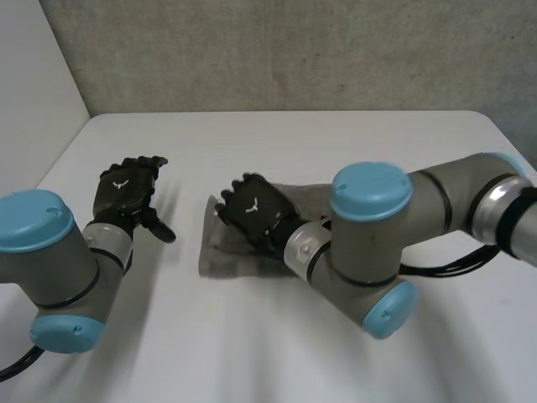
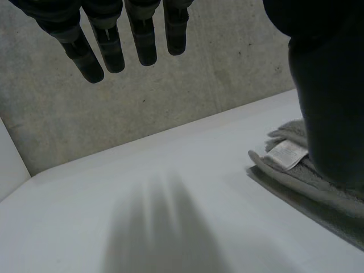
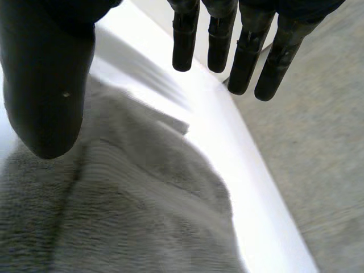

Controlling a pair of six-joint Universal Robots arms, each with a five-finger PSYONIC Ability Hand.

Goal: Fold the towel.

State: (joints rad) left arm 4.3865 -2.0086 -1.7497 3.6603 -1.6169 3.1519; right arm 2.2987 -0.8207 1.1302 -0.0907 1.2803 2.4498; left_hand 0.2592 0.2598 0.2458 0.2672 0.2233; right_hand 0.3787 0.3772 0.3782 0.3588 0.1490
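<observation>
A grey towel (image 1: 220, 252) lies folded into a small pad in the middle of the white table (image 1: 294, 143). My right hand (image 1: 252, 210) hovers over its left part, palm down and open, holding nothing. In the right wrist view its fingers (image 3: 227, 45) are straight and spread from the thumb (image 3: 45, 85), with the towel (image 3: 131, 216) under the palm. My left hand (image 1: 130, 189) is open above bare table to the left of the towel. Its straight fingers (image 2: 114, 45) hold nothing. Beside that hand's thumb, the towel's edge (image 2: 296, 179) shows a white label (image 2: 284, 153).
A grey concrete wall (image 1: 294, 50) stands behind the table's far edge. My right arm (image 1: 377, 235) reaches across the towel's right part and hides it. A white panel (image 1: 33, 75) closes the left side.
</observation>
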